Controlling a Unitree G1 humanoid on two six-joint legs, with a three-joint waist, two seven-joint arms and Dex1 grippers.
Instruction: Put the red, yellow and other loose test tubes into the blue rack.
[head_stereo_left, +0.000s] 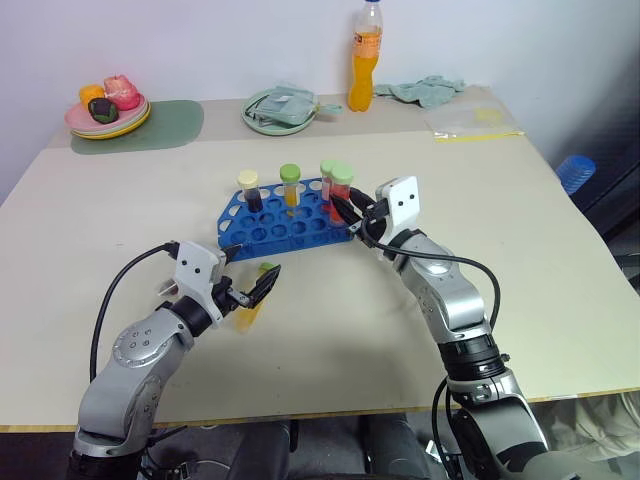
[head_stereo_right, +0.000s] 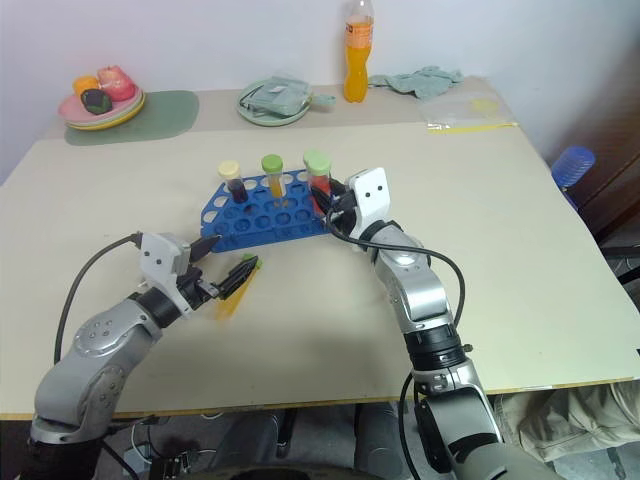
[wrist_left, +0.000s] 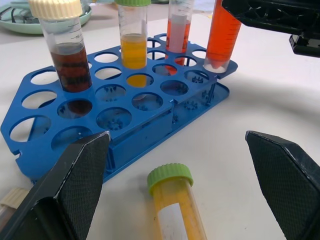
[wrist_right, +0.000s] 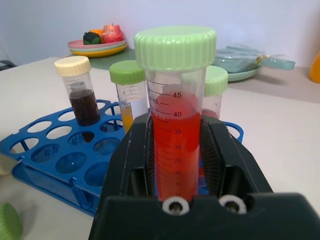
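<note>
**Red tube held upright at the rack's corner**

Head views: the blue rack (head_stereo_left: 285, 220) lies near the middle of the worktop (head_stereo_left: 520, 260); a dark tube with a cream cap (head_stereo_left: 249, 190) and an orange tube with a green cap (head_stereo_left: 290, 186) stand upright in its far holes; at the rack's right end the right hand (head_stereo_left: 348, 212) is closed on the red tube (head_stereo_left: 341, 190), which stands upright with its green cap above the fingers; the left hand (head_stereo_left: 252, 286) hangs in front of the rack with its fingers spread, and a yellow tube (head_stereo_left: 253, 300) lies on the worktop just under them; a plate of fruit (head_stereo_left: 107, 112), a green plate (head_stereo_left: 280, 110), an orange bottle (head_stereo_left: 366, 58) and a cloth (head_stereo_left: 425, 90) sit along the far edge.

Left wrist view: the two black fingers (wrist_left: 75, 190) stand wide apart, gripping nothing; the yellow tube, green cap toward the rack, lies between them, just short of the rack's near wall; the red tube's tip sits at a hole in the rack's far corner; whether it is inside I cannot tell.

Right wrist view: the fingers clamp the red tube on both sides; the rack and the other standing tubes are just behind it.
</note>
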